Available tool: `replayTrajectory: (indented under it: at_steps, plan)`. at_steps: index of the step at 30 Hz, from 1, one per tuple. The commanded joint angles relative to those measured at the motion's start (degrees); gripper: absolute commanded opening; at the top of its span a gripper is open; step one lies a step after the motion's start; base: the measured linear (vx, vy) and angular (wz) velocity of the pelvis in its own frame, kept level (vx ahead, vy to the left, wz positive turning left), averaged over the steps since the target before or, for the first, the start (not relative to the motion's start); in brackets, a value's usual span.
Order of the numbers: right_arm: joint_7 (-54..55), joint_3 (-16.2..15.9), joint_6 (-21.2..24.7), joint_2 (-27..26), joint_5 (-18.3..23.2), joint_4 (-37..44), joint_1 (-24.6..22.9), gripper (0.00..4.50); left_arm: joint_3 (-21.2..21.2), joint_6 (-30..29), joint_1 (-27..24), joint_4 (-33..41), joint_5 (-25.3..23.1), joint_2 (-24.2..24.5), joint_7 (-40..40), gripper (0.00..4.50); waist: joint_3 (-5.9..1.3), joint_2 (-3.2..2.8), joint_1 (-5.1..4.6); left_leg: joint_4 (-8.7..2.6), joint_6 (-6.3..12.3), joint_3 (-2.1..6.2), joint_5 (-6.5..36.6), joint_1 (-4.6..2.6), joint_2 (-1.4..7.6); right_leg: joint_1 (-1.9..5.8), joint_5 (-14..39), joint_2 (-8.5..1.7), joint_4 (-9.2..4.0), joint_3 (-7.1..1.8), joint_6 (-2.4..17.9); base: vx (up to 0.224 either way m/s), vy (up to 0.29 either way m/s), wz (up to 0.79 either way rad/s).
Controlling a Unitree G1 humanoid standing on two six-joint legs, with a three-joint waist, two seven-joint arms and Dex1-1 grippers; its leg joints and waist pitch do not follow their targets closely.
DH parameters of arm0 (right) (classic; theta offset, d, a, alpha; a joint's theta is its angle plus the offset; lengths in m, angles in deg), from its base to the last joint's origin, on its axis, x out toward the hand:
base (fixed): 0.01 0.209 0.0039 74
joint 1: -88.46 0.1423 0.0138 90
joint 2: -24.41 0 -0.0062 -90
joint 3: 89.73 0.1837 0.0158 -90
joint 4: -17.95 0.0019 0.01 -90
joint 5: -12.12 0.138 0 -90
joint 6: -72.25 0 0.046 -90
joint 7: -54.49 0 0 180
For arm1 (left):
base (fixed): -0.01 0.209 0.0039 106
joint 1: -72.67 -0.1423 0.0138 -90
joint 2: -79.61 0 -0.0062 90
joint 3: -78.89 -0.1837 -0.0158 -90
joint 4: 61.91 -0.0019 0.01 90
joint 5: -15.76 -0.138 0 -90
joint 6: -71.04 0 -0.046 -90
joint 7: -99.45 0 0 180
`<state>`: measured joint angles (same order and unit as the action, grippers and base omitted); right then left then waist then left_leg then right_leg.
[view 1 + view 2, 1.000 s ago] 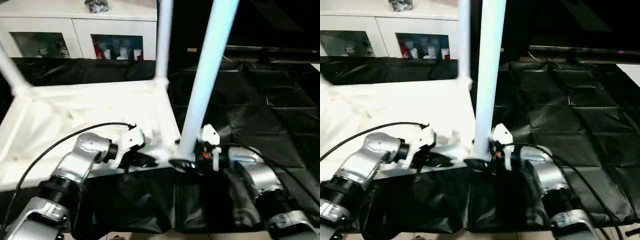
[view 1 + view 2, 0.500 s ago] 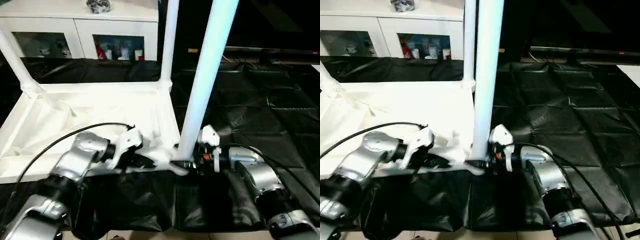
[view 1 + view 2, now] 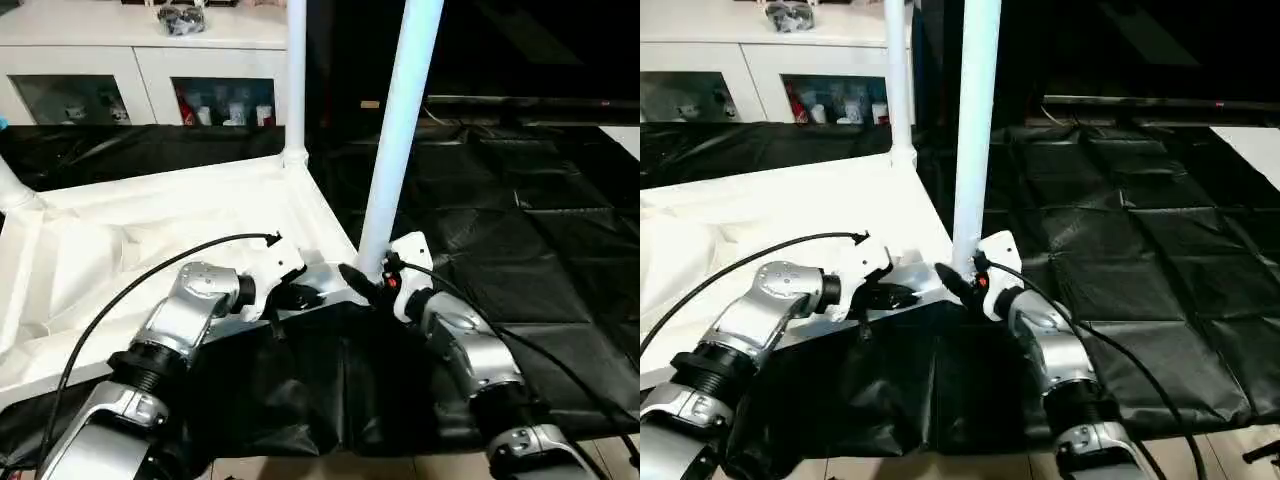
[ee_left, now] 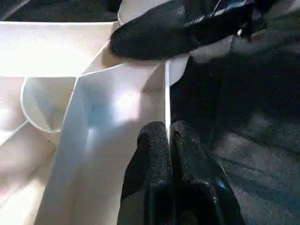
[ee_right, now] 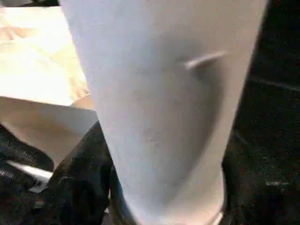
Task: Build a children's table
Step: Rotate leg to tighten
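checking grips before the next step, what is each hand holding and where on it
The left hand pinches the tabletop by its thin near edge wall. The right hand grips the leg at its base.

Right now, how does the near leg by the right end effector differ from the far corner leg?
The near leg has the right end effector around its base; the far corner leg stands free. The near leg is at the tabletop corner closest to the robot, the far one toward the cabinet. Both are white, upright and seated in corners.

Counter point(image 3: 520, 230) draped in black quilted sheet point(image 3: 560, 180); white tabletop point(image 3: 150, 240) lying upside down on it, legs point(image 3: 395, 150) standing upright.
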<state>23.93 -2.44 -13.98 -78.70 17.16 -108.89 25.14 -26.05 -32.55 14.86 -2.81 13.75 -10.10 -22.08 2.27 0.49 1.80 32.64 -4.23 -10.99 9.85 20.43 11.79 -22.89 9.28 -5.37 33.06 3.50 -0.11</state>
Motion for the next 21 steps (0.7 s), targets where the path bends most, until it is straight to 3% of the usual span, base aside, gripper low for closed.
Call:
replayTrajectory:
  at_steps: [1,5,7,8,14,16,20,21]
  plan:
    - [-2.24,-4.1,1.71,-3.26,-0.21,-1.97,0.11,3.64,-2.71,1.41,1.33,3.07,2.75,-5.18,1.58,0.0,-2.69,-0.37,-0.08,-4.36,-0.76,1.12,24.41,-0.86,1.06,1.07,29.8,-2.42,-5.29,-1.59,6.95,0.0,0.0,0.0]
    - [-5.66,-5.06,1.33,-0.84,-0.61,-0.26,-0.34,3.91,-2.86,2.55,0.27,4.08,3.13,-3.34,4.9,0.0,-2.88,-0.36,0.19,-4.36,-0.23,0.9,22.56,-0.65,1.15,1.31,25.14,-2.33,-4.75,-1.81,8.38,0.0,0.0,0.0]
    - [-10.99,-6.27,0.4,1.53,-0.37,1.52,-1.06,3.91,-3.03,2.95,-0.44,5.05,4.19,-1.8,8.02,0.0,-3.07,-0.31,0.29,-4.36,0.24,0.9,20.77,-0.27,1.2,1.86,21.75,-2.31,-4.27,-1.82,9.3,0.0,0.0,0.0]
    - [-14.56,-6.88,-0.27,3.12,-0.09,2.47,-1.49,3.91,-3.19,3.11,-0.86,5.78,4.76,-0.76,10.02,0.0,-3.23,-0.34,0.31,-4.17,1.07,0.7,18.53,-0.07,1.29,2.11,17.03,-2.23,-3.74,-1.92,10.6,0.0,0.0,0.0]
    - [-28.38,-8.63,-1.14,10.37,1.85,6.43,-3.1,3.91,-3.46,3.27,-1.96,7.32,5.7,3.27,16.25,0.0,-3.58,-0.52,0.79,-3.51,3.8,0.21,12.16,-0.16,1.49,2.4,5.59,-1.9,-2.38,-1.83,15.11,0.009,0.001,0.01]
    - [-31.95,-8.69,-1.02,12.37,2.39,6.9,-3.2,3.91,-3.5,3.67,-2.02,7.05,5.54,4.57,17.91,0.0,-3.46,-0.52,1.18,-3.5,4.08,0.08,12.33,-0.1,1.54,2.54,5.74,-1.93,-2.3,-1.74,15.47,0.0,0.0,0.0]
    - [-38.57,-9.0,-0.37,16.05,3.74,8.06,-3.2,3.91,-3.28,3.75,-1.96,6.65,5.86,7.18,21.66,0.0,-3.26,-0.53,2.04,-3.68,2.86,-0.07,15.56,-0.61,1.73,2.22,11.43,-2.11,-2.84,-1.84,14.58,0.0,0.0,0.0]
    - [-39.45,-9.06,-0.08,16.47,3.98,8.38,-3.28,3.91,-3.28,3.55,-1.99,6.74,6.03,7.57,22.26,0.0,-3.2,-0.19,2.19,-3.7,2.62,-0.07,15.74,-0.56,1.75,2.21,12.31,-2.17,-2.83,-1.88,14.37,0.0,0.0,0.0]
